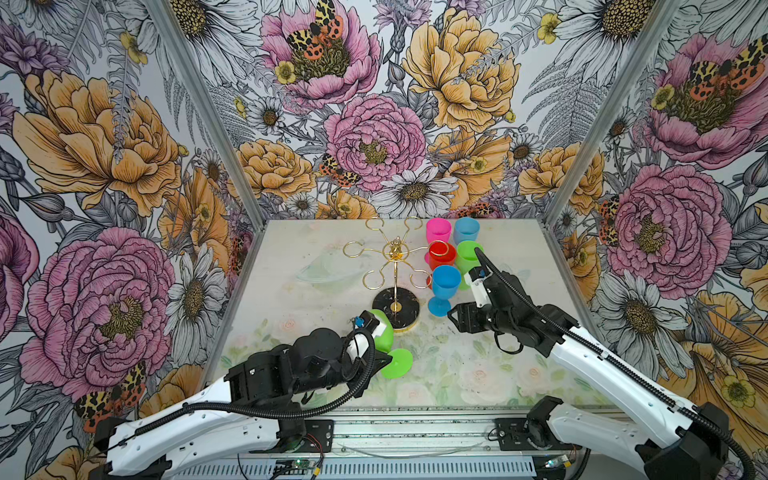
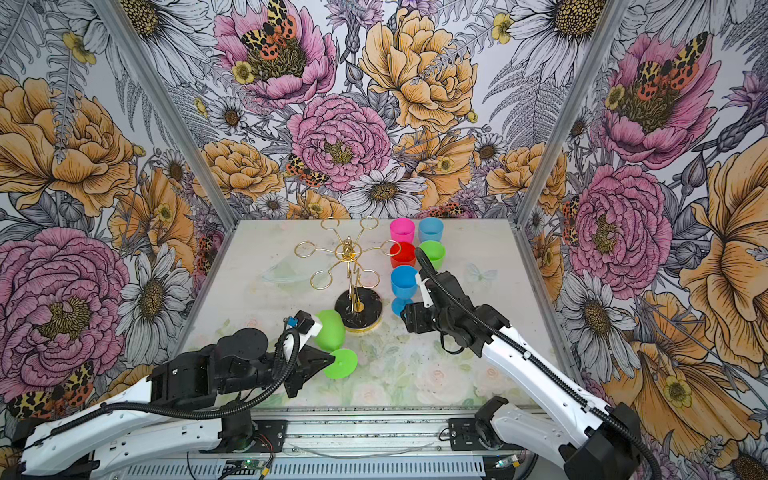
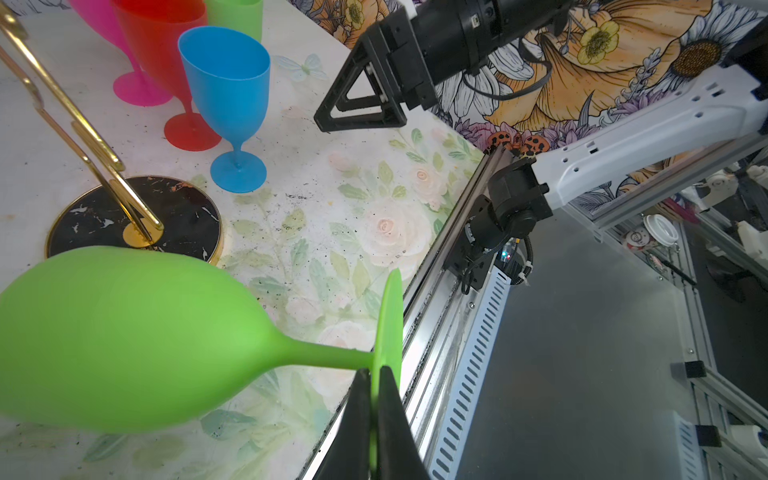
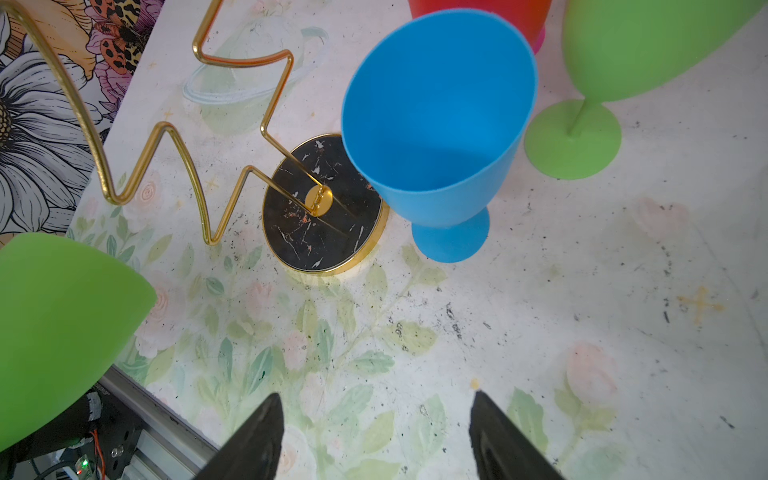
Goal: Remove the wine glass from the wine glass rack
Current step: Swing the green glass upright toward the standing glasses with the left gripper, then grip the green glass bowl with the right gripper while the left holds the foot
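Observation:
The gold wire wine glass rack (image 1: pixel 397 249) stands mid-table on its round black base (image 2: pixel 358 306); in both top views its hooks carry nothing. A green wine glass (image 1: pixel 385 333) hangs in the air on its side in front of the base, bowl toward the rack. My left gripper (image 3: pixel 376 372) is shut on the thin edge of its round foot (image 3: pixel 388 316). The same glass shows at the edge of the right wrist view (image 4: pixel 62 332). My right gripper (image 4: pixel 376 399) hangs open over bare table, nothing between its fingers, just in front of a blue glass (image 4: pixel 436 124).
Several plastic glasses stand upright right of the rack: pink (image 1: pixel 438 230), blue (image 1: pixel 466 228), red (image 1: pixel 441 255), green (image 1: pixel 467 255) and a nearer blue one (image 1: pixel 445 286). A metal rail (image 3: pixel 440 332) runs along the table's front edge. Patterned walls enclose three sides.

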Robot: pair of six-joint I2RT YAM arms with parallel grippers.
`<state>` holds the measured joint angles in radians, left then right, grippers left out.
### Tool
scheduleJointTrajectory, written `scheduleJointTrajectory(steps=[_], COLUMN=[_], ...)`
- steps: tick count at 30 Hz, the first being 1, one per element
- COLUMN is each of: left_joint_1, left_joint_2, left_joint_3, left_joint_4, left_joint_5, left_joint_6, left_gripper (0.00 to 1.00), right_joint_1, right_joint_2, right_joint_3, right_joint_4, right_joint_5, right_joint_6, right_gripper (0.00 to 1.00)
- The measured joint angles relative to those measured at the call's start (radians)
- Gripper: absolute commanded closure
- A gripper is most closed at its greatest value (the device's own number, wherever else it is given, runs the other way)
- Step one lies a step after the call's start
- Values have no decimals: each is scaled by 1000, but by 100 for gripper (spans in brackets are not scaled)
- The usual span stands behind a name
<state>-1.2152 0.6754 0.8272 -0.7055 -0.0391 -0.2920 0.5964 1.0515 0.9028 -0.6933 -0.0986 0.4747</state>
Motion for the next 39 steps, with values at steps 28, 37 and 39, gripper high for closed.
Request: scheduleJointTrajectory(steps=[28, 37, 39], left_joint_1=[-414, -452, -452], left_joint_2=[127, 242, 269], left_joint_3=[-123, -145, -160], left_joint_4=[111, 116, 120], left_joint_5=[-480, -618, -653], left_joint_6=[679, 867, 908], left_gripper=[100, 100, 100], right_joint_1=[1, 1, 1], right_joint_2=[71, 90, 90], right_joint_3=[156, 207, 227], right_joint_4=[-42, -62, -67], right_joint_5=[-46, -91, -94], right_joint_6=[-4, -3, -3], right_gripper=[27, 28, 29])
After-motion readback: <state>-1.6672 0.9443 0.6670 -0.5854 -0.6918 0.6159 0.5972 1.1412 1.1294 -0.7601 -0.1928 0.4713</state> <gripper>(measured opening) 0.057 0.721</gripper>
